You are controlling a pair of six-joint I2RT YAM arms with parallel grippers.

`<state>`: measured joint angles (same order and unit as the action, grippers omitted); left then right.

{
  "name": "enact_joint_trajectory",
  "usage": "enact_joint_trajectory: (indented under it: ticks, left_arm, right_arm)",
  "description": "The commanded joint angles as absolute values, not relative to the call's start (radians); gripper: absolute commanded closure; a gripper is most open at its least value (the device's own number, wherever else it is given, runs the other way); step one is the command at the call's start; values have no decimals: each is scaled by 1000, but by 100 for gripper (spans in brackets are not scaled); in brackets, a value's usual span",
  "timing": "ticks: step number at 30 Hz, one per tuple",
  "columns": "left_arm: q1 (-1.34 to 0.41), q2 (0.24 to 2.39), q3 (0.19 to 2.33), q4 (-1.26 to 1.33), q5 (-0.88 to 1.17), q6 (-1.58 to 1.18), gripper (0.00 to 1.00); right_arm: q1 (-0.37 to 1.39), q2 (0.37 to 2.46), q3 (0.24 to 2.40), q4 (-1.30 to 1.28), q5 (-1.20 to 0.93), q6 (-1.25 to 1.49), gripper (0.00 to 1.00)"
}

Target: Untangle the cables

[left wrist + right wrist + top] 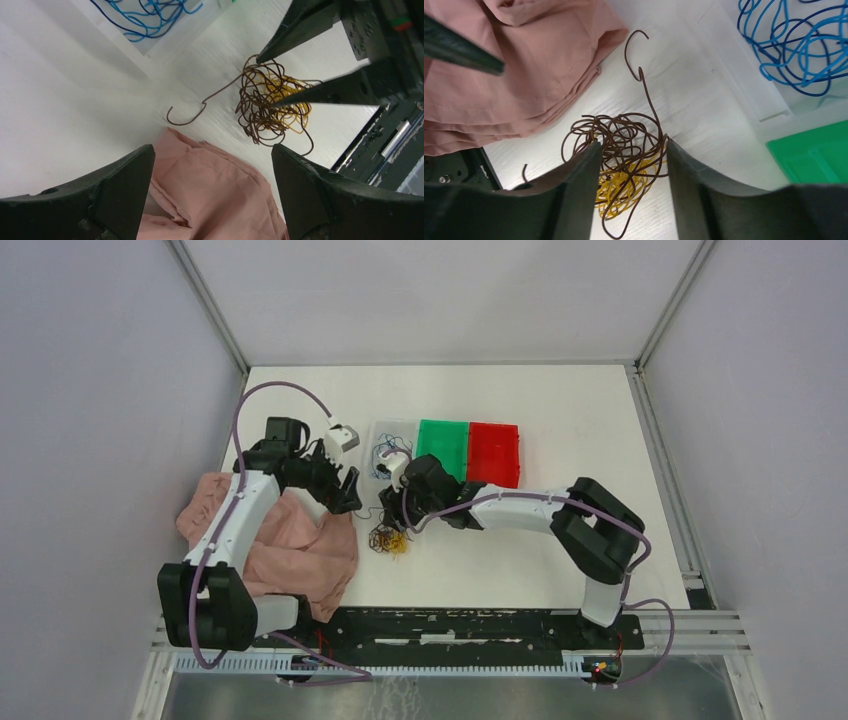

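cables (267, 107): knotted brown-yellow clump on bench (520, 550), just right of pink cloth (514, 75) | right gripper (631, 150): part open astride them, nothing held | left gripper (212, 152): open, empty | you: pinch one outer brown loop, lift slowly, avoid cloth

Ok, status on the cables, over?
Left gripper open, over pink cloth edge. Right gripper open, fingers straddling brown-yellow tangle. Blue cables in clear bin. Cloth close beside tangle.

glossy smooth cables (621, 145), matt creased cloth (524, 75), shiny plastic bin (443, 447)
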<state>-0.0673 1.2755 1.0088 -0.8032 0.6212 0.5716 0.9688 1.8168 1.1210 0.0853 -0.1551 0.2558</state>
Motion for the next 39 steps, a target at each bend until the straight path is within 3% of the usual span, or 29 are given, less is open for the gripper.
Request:
enact_joint_trajectory:
  ticks: [1, 6, 9, 11, 15, 17, 25, 31, 34, 39]
  left_arm:
    - [-61, 1223, 956, -784, 700, 647, 8]
    - [-61, 1224, 922, -810, 739, 709, 9]
    - [-61, 1226, 910, -811, 756, 730, 10]
    - [-63, 1228, 906, -821, 771, 748, 12]
    - [-64, 1232, 899, -827, 791, 762, 12]
    - [-64, 1231, 900, -828, 792, 762, 13]
    - [-63, 1198, 903, -837, 783, 774, 13]
    - [-62, 1189, 893, -838, 784, 789, 12]
    - [-63, 1195, 890, -835, 784, 790, 12]
    - [-63, 1198, 890, -830, 791, 782, 12]
  right_arm:
    - [974, 1852, 1138, 101, -198, 245, 50]
    - [994, 1753, 987, 170, -213, 285, 64]
    - [1010, 1650, 864, 218, -205, 319, 66]
    - [1012, 1588, 814, 228, -197, 346, 62]
    - [1012, 1514, 817, 181, -157, 356, 43]
    - [1011, 1507, 857, 138, -134, 327, 39]
    - [997, 1716, 1101, -149, -78, 168, 36]
    - [990, 1816, 1140, -165, -129, 177, 37]
    - [990, 1850, 1159, -158, -139, 178, 43]
    - [982, 1855, 1171, -112, -155, 200, 69]
